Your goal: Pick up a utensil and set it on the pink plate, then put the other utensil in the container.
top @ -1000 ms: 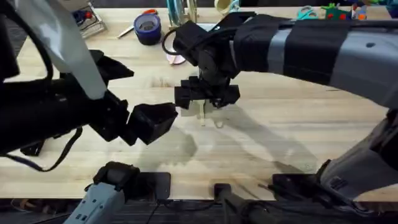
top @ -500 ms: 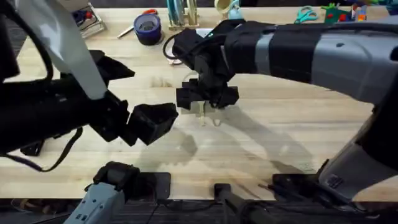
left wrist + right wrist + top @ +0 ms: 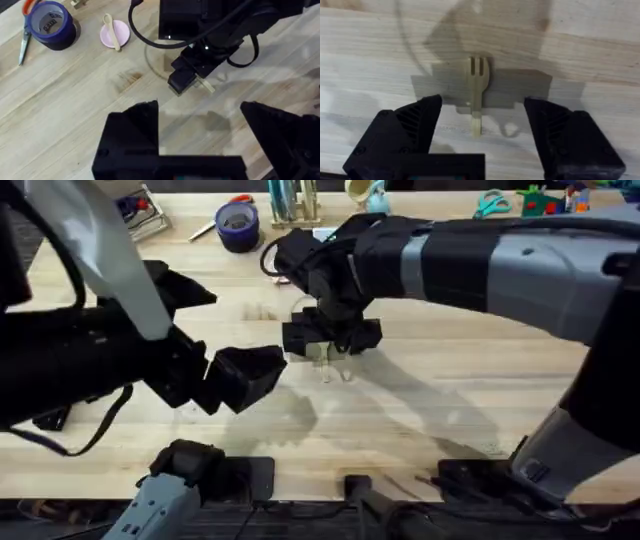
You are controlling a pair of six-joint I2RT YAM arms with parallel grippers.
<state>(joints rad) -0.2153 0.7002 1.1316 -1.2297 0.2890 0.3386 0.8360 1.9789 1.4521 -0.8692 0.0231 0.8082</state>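
R gripper (image 3: pixel 479 135) spread over fork (image 3: pixel 477 90) (flat on table (image 3: pixel 600 60)); L gripper (image 3: pixel 200 145) spread too.

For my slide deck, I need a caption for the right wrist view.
Open right gripper poised over the small wooden fork lying on the table.

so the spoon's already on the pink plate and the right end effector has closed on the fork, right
Not quite. The spoon does lie on the pink plate, as the left wrist view shows. But the right end effector has not closed on the fork: the right wrist view shows its fingers wide apart, one on each side, with the fork lying flat on the table between them.
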